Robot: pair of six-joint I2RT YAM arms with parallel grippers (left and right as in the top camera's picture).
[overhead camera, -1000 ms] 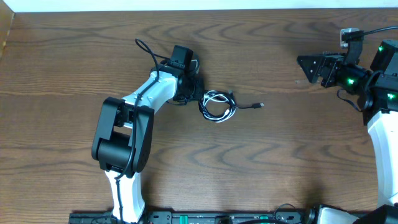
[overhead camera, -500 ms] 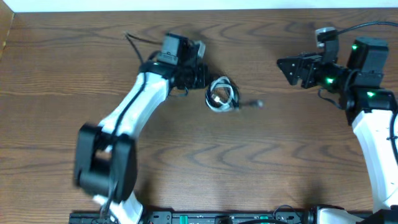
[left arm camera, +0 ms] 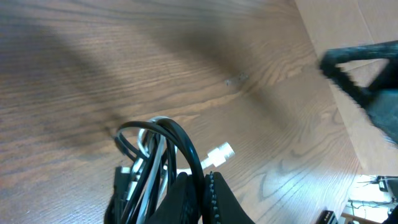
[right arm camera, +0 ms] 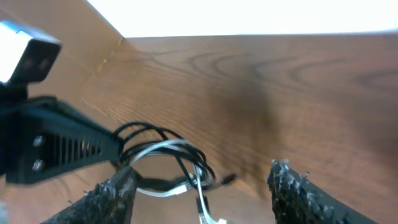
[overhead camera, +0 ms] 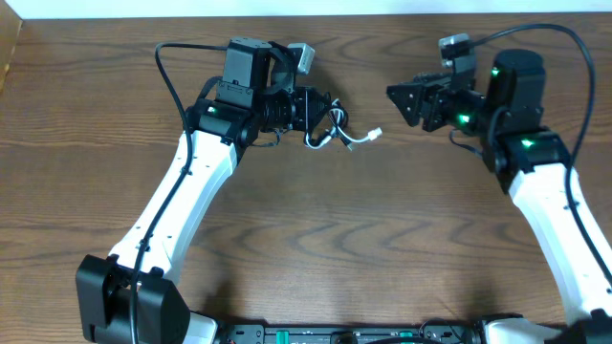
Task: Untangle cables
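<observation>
Jaws first: left jaws are clamped on the tangled bundle of cables (overhead camera: 330, 129), right jaws are spread wide with nothing in them.

Overhead: the left arm (overhead camera: 191, 182) reaches to the far middle of the surface (overhead camera: 316, 248). The bundle hangs off its tip, and the white plug (overhead camera: 375, 135) pokes out to the right. The right arm (overhead camera: 535, 182) points its tip left at that plug, near it but not touching.

Left wrist cam: the black cable (left arm camera: 180, 140) arcs over the white cable (left arm camera: 155, 152) right above the pinch. It looks to me like both cords are caught in the same grip. The bundle seems lifted off the wood, going by the shadow under it, but I can't say for sure.

Right wrist cam: the two fingers (right arm camera: 118, 193) frame the loops, which sit beyond them and closer to the left-hand finger. The approach isn't centred yet.

How I'd do this step: line the right jaws up on the white strand just behind its plug, where it sticks out clear of the loops. Close on that one cord only. Then draw it slowly to the right, away from the left grip, and watch the loops. If they open up, keep going. If they cinch down, stop, because the left pinch probably has both cords and pulling harder would just tighten the knot. In that case I'd regrip the left side onto the black one alone.
</observation>
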